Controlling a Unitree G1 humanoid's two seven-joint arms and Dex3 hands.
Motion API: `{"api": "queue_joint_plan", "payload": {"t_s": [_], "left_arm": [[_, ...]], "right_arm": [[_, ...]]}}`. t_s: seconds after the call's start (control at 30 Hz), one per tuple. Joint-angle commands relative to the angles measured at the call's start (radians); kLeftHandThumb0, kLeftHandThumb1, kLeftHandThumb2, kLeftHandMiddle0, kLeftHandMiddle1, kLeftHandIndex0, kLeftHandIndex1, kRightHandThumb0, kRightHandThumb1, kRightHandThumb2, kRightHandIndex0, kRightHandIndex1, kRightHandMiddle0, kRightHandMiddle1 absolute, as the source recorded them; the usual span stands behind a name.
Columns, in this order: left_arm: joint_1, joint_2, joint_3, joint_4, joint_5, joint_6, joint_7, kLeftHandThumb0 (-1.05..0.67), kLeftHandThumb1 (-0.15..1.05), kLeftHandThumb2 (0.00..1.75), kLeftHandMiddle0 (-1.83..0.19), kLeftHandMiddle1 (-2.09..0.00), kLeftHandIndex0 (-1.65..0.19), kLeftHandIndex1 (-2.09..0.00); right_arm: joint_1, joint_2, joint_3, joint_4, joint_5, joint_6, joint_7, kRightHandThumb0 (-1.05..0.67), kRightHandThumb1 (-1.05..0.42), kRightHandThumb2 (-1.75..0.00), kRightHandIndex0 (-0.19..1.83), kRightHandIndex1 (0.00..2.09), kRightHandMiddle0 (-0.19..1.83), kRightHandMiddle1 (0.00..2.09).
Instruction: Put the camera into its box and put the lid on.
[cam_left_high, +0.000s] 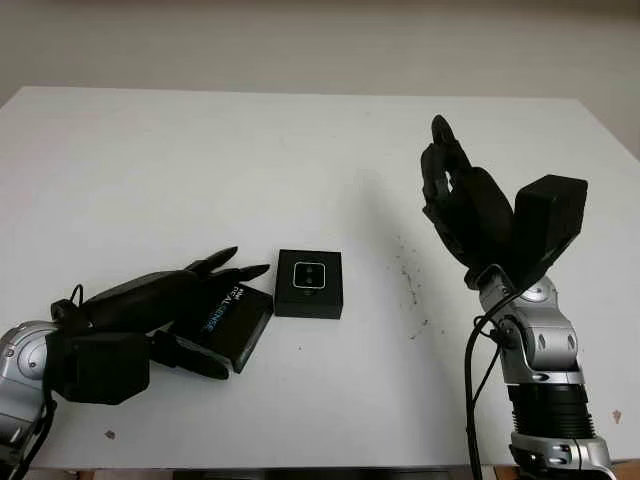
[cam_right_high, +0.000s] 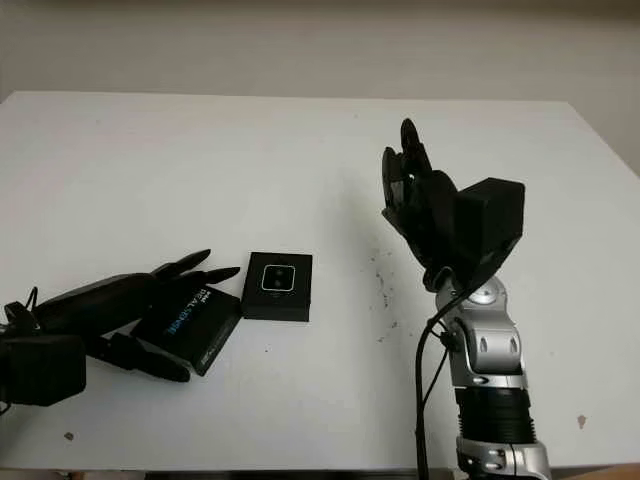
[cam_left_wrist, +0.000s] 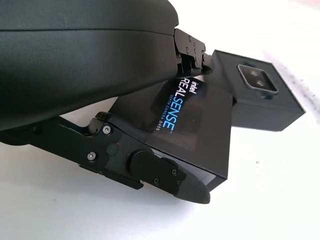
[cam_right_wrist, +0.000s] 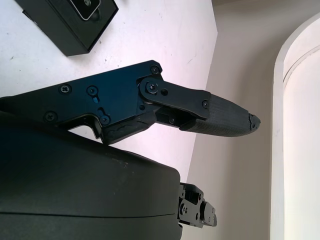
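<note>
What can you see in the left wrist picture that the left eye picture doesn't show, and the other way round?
Left wrist alone: the readable "Intel RealSense" print on the lid, with the left hand closing around it.

Left eye alone: the whole white table and the raised right hand, open.

Both: the lid, and beside it the box with the camera inside.

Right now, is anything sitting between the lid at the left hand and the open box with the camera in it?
Nothing visible. The left hand is closing around the lid, which lies right beside the box holding the camera; only bare table lies between them. The right hand is raised, open, off to the other side.
</note>
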Motion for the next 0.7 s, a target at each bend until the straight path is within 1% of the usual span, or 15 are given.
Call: {"api": "queue_joint_plan", "payload": {"t_s": [0.0, 0.03, 0.07, 0.13, 0.17, 0.23, 0.3, 0.43, 0.53, 0.57, 0.63, 0.67], "left_arm": [[0.017, -0.007, 0.01, -0.013, -0.013, 0.009, 0.002, -0.35, 1.0, 0.06, -0.27, -0.41, -0.18, -0.46], [0.021, -0.008, 0.012, -0.013, -0.02, 0.006, 0.003, -0.34, 1.0, 0.06, -0.23, -0.52, -0.14, -0.57], [0.025, -0.008, 0.014, -0.015, -0.024, 0.006, 0.002, -0.3, 1.02, 0.06, -0.18, -0.75, -0.1, -0.73], [0.032, -0.007, 0.017, -0.015, -0.022, -0.005, 0.009, -0.27, 1.04, 0.08, -0.11, -1.05, -0.05, -0.95], [0.034, -0.006, 0.017, -0.017, -0.016, -0.011, 0.015, -0.24, 1.04, 0.1, -0.11, -1.18, -0.05, -1.08], [0.037, -0.006, 0.016, -0.011, -0.004, -0.042, 0.032, -0.2, 1.05, 0.12, -0.14, -1.3, -0.08, -1.21], [0.037, -0.004, 0.015, 0.0, 0.015, -0.078, 0.051, -0.17, 1.05, 0.12, -0.17, -1.37, -0.11, -1.27], [0.035, 0.013, 0.009, -0.004, 0.108, -0.125, 0.099, -0.14, 1.04, 0.1, -0.21, -1.42, -0.18, -1.34], [0.037, 0.018, 0.011, -0.027, 0.164, -0.115, 0.118, -0.13, 1.04, 0.07, -0.21, -1.45, -0.2, -1.37], [0.041, 0.014, 0.015, -0.041, 0.177, -0.098, 0.124, -0.13, 1.04, 0.07, -0.2, -1.46, -0.2, -1.38], [0.048, 0.002, 0.029, -0.069, 0.19, -0.068, 0.142, -0.14, 1.05, 0.07, -0.16, -1.57, -0.16, -1.42], [0.052, -0.007, 0.038, -0.084, 0.196, -0.052, 0.156, -0.14, 1.04, 0.07, -0.15, -1.58, -0.15, -1.43]], "right_arm": [[0.002, -0.015, -0.003, -0.034, -0.002, -0.001, 0.0, -0.69, -1.05, -0.68, -0.19, 0.03, -0.19, 0.04], [0.002, -0.015, -0.004, -0.036, 0.0, 0.002, 0.0, -0.69, -1.05, -0.68, -0.19, 0.03, -0.19, 0.04], [0.001, -0.016, -0.005, -0.036, 0.001, 0.004, 0.0, -0.69, -1.05, -0.68, -0.19, 0.03, -0.19, 0.04], [0.001, -0.019, -0.005, -0.039, 0.001, 0.005, 0.001, -0.68, -1.05, -0.69, -0.19, 0.03, -0.19, 0.04], [0.001, -0.02, -0.004, -0.042, 0.0, 0.007, 0.001, -0.68, -1.05, -0.69, -0.19, 0.03, -0.19, 0.03], [0.0, -0.021, -0.005, -0.043, 0.001, 0.009, 0.0, -0.68, -1.05, -0.69, -0.19, 0.03, -0.19, 0.03], [-0.001, -0.022, -0.005, -0.041, 0.001, 0.009, 0.0, -0.68, -1.05, -0.69, -0.19, 0.03, -0.19, 0.04], [-0.001, -0.024, -0.005, -0.038, 0.002, 0.007, 0.001, -0.69, -1.05, -0.69, -0.19, 0.03, -0.18, 0.04], [-0.001, -0.024, -0.004, -0.036, 0.002, 0.004, 0.001, -0.69, -1.05, -0.69, -0.19, 0.04, -0.18, 0.05], [0.0, -0.025, -0.003, -0.036, 0.003, 0.005, 0.003, -0.7, -1.05, -0.68, -0.19, 0.04, -0.18, 0.05], [0.001, -0.028, -0.001, -0.039, 0.007, 0.009, 0.012, -0.7, -1.05, -0.69, -0.19, 0.03, -0.19, 0.04], [0.003, -0.029, 0.0, -0.039, 0.007, 0.006, 0.015, -0.7, -1.05, -0.69, -0.19, 0.03, -0.19, 0.04]]}}
